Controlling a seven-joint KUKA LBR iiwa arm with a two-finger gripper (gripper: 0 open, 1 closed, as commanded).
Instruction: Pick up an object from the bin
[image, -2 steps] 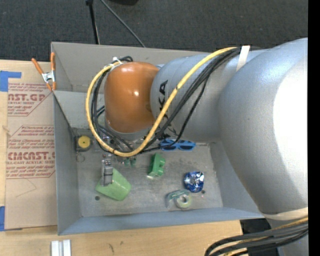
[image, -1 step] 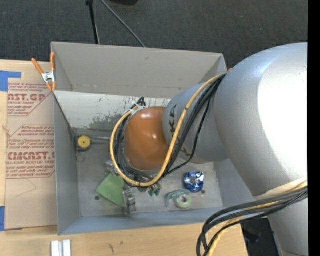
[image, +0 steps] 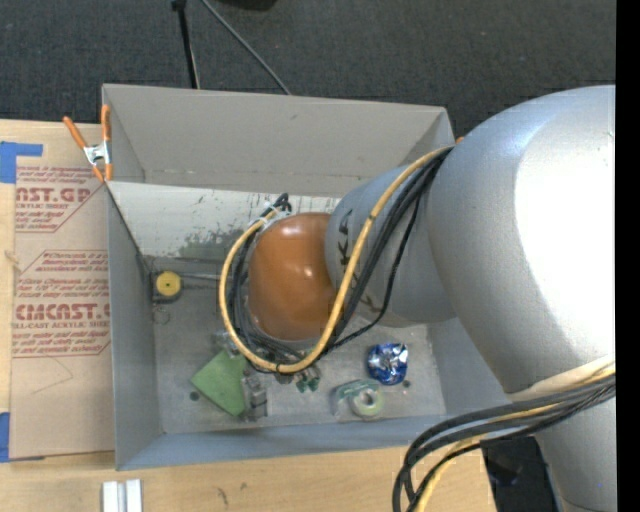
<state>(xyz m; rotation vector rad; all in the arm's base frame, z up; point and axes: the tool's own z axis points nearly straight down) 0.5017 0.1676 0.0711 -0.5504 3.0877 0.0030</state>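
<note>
Gripper (image: 256, 393) stands just beside green flat piece (image: 220, 382), perhaps touching it.

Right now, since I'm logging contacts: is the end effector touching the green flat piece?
Cannot tell. The camera view shows the end effector at the right edge of the green flat piece, but neither contact nor a gap shows plainly.

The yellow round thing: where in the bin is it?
In the camera view, the yellow round thing lies by the bin's left wall, above the green flat piece.
</note>
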